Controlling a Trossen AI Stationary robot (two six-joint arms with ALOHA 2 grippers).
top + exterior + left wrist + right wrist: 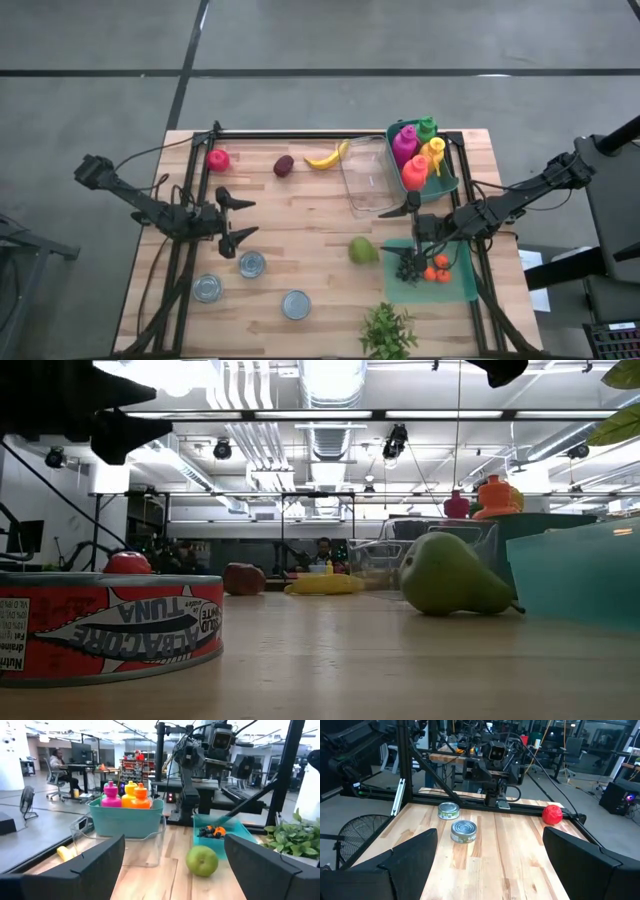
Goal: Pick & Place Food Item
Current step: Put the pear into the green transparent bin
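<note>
Grey concrete floor (pixel 90 40) crossed by dark seams. Overhead, white ducting (pixel 330 420) and bright strip lights (pixel 440 414). Farther back, desks (pixel 80 767), an office chair (pixel 577 752), a standing fan (pixel 26 800).

Light: bright and even, from long white ceiling strip lamps (pixel 330 412) overhead.
Glare: lamps blow out white in the low view.
Shadows: soft and short on the pale wooden tabletop (pixel 300 215).
Focus: near red tuna can (pixel 110 625) slightly soft; far room hazy.
</note>
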